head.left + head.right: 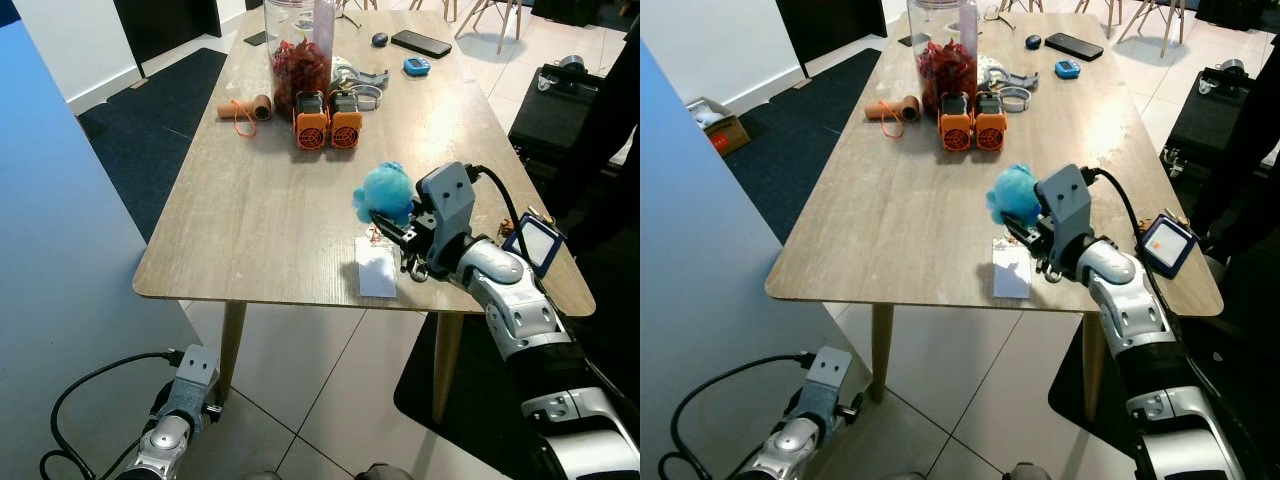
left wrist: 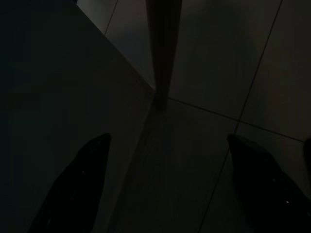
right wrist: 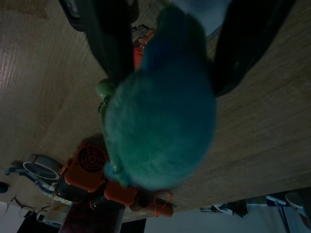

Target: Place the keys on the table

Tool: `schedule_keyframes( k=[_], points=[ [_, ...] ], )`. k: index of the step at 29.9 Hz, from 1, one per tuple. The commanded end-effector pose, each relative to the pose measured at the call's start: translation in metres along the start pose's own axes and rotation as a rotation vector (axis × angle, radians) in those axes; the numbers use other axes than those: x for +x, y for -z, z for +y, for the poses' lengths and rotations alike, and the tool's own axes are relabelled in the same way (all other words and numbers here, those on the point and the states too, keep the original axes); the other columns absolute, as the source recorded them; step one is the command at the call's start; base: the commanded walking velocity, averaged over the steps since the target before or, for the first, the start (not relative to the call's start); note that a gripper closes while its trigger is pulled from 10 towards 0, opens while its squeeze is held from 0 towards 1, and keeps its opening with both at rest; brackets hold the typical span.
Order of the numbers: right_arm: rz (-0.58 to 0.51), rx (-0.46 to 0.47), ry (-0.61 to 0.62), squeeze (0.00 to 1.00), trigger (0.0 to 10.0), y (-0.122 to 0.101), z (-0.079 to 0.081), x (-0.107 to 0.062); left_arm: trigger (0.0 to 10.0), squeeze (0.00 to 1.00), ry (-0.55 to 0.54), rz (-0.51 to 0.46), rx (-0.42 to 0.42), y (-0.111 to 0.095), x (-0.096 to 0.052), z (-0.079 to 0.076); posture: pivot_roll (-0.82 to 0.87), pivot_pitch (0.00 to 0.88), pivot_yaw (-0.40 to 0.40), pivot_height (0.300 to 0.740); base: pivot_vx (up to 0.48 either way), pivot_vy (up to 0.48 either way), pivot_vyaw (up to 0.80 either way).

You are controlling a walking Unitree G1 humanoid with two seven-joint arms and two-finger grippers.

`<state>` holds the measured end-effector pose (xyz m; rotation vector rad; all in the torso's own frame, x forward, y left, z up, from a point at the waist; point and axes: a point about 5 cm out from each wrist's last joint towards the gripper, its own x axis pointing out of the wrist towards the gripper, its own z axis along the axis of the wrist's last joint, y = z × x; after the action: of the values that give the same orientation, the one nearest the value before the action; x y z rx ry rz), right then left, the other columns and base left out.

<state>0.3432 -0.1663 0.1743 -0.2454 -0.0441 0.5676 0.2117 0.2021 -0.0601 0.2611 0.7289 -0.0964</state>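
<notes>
The big wooden table (image 1: 250,200) takes up most of the room in front of the robot. Its far end is crowded, so the near edge is the free spot for putting things down.

At about 12 o'clock on the table stands a tall clear jar (image 1: 300,50) with red stuff inside. Just in front of it sit two orange blocks (image 1: 327,120), side by side. At about 11 o'clock lies a brown tube (image 1: 245,107) on its side. Far back at 1 o'clock are a black phone (image 1: 421,43) and a small blue thing (image 1: 416,66).

The right arm reaches in from 4 o'clock, over the near edge of the table. The right gripper (image 1: 392,228) has its two black fingers closed on the keys (image 1: 388,192), which have a big fluffy blue ball on them. The ball bulges out past the fingers, and it looks well above the wood. I think the arm must still lower them so they will not drop far when let go.

A white card (image 1: 377,268) lies flat at 6 o'clock, just beside the gripper.

The left gripper (image 2: 165,189) hangs down by the floor with its fingers wide apart and nothing in them. It has no job here.
</notes>
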Motion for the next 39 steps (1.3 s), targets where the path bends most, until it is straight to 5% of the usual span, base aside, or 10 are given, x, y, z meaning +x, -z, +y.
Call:
schedule_keyframes(
  k=[1, 13, 14, 24, 25, 27, 28, 36, 37, 39],
  points=[
    [0.012, 0.013, 0.003, 1.00, 10.0, 0.003, -0.002, -0.004, 10.0, 0.00, 0.008, 0.025, -0.003, 0.006, -0.001, -0.003, 0.00, 0.090, 0.033, 0.740, 0.000, 0.000, 0.00],
    [-0.006, -0.020, 0.141, 1.00, 10.0, -0.001, -0.016, -0.002, 10.0, 0.00, 0.003, 0.025, -0.006, 0.005, -0.001, -0.001, 0.01, 0.087, 0.031, 0.740, 0.000, 0.000, 0.00],
    [-0.018, -0.008, 0.213, 0.00, 10.0, -0.002, -0.025, -0.004, 10.0, 0.00, 0.002, 0.025, -0.006, 0.005, -0.001, -0.001, 0.01, 0.087, 0.030, 0.740, 0.000, 0.000, 0.00],
    [-0.074, 0.337, 0.603, 0.00, 10.0, 0.026, -0.066, -0.039, 10.0, 0.00, 0.004, 0.017, -0.010, 0.004, -0.001, -0.001, 0.00, 0.092, 0.033, 0.740, 0.000, 0.000, 0.00],
    [-0.048, 0.397, 0.651, 0.66, 10.0, 0.041, -0.068, -0.047, 10.0, 0.00, 0.011, 0.008, -0.015, 0.002, 0.000, -0.002, 0.00, 0.095, 0.035, 0.740, 0.000, 0.000, 0.00],
    [-0.042, 0.409, 0.660, 0.66, 10.0, 0.044, -0.068, -0.049, 10.0, 0.00, 0.013, 0.005, -0.017, 0.002, 0.000, -0.003, 0.00, 0.095, 0.035, 0.740, 0.000, 0.000, 0.00],
    [-0.031, 0.425, 0.666, 1.00, 10.0, 0.049, -0.067, -0.050, 10.0, 0.00, 0.015, 0.002, -0.019, 0.001, 0.000, -0.003, 0.00, 0.095, 0.035, 0.740, 0.000, 0.000, 0.00],
    [0.025, 0.537, 0.714, 1.00, 10.0, 0.072, -0.056, -0.053, 10.0, 0.00, 0.030, -0.007, -0.029, -0.003, 0.001, -0.006, 0.00, 0.095, 0.035, 0.740, 0.000, 0.000, 0.00],
    [0.032, 0.566, 0.716, 0.31, 10.0, 0.075, -0.054, -0.053, 10.0, 0.00, 0.032, -0.009, -0.031, -0.003, 0.001, -0.006, 0.00, 0.101, 0.041, 0.740, 0.000, 0.000, 0.00],
    [0.044, 0.637, 0.719, 0.00, 10.0, 0.082, -0.048, -0.052, 10.0, 0.00, 0.034, -0.011, -0.034, -0.004, 0.002, -0.006, 0.00, 0.101, 0.041, 0.740, 0.000, 0.000, 0.00]
  ],
)
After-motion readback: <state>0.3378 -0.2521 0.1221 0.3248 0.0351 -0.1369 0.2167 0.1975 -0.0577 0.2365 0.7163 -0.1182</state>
